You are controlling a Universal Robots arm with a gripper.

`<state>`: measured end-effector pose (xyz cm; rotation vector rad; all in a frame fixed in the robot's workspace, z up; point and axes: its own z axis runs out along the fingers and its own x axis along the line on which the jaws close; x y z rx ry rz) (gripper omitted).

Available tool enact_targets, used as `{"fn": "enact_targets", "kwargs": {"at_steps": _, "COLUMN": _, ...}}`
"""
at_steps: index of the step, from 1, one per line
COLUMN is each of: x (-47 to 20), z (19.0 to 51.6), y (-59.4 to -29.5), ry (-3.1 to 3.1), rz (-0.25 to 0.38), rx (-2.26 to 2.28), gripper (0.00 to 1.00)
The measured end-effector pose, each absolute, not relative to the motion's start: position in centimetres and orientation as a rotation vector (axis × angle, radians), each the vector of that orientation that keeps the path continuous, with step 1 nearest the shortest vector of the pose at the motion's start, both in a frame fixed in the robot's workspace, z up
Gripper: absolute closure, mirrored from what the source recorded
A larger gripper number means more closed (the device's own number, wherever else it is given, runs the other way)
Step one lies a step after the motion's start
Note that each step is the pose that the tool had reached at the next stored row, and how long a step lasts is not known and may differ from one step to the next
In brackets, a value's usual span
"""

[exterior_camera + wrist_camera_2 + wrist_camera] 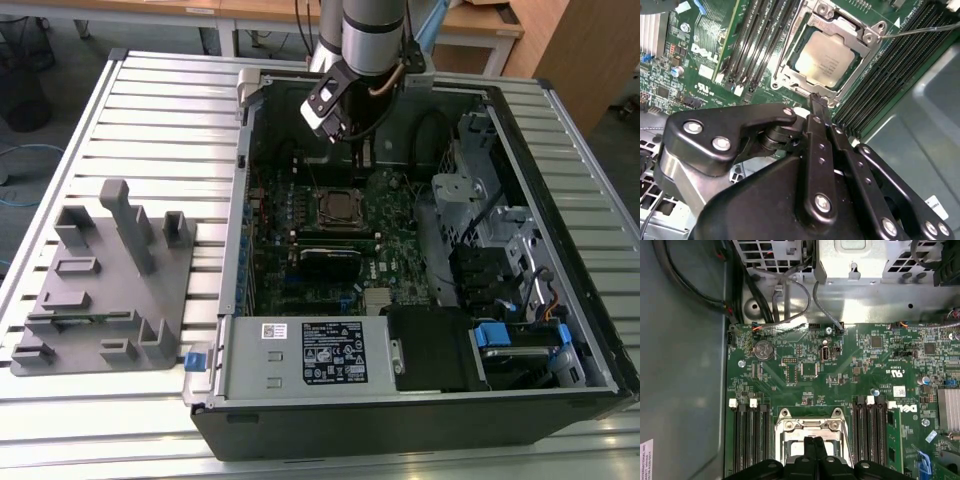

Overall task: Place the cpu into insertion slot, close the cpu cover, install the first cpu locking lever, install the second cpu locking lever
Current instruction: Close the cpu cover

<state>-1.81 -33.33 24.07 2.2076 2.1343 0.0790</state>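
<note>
The cpu [826, 55] sits in the insertion slot [341, 208] on the green motherboard [805, 370], inside the open computer case [560, 330] on the slatted worktop [150, 110]. The cpu cover [805, 86] lies down over it, and the dull metal top shows through the cover's square window. Whether the cover is fully seated cannot be told. The pincer [816, 100] is clenched, its fingers pressed together with nothing between them. Its tip stands just at the rim of the cover; contact cannot be confirmed. One thin wire locking lever [920, 31] reaches from a corner of the frame across the memory slots [890, 75]. A second lever [790, 37] runs along the opposite side of the frame. The step in hand appears to be pressing the cover flat or beginning the lever work. For this, use the closed tip as a blunt pusher. Bear only on the frame metal or the lever wire, never on the cpu top. Apply force straight and lightly, since a tilted cover can bind. Keep the pincer linkage clear of the memory slots close beside the socket.
</note>
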Motion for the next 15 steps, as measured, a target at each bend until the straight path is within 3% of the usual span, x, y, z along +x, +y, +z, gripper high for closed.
{"fn": "enact_targets", "kwargs": {"at_steps": 5, "x": -1.8, "z": 23.99, "y": -33.33, "ry": 2.166, "rz": 0.01, "rx": 2.24, "gripper": 0.89}}
{"fn": "enact_targets", "kwargs": {"at_steps": 15, "x": -1.8, "z": 23.96, "y": -33.33, "ry": 2.194, "rz": 0.01, "rx": 2.213, "gripper": 0.89}}
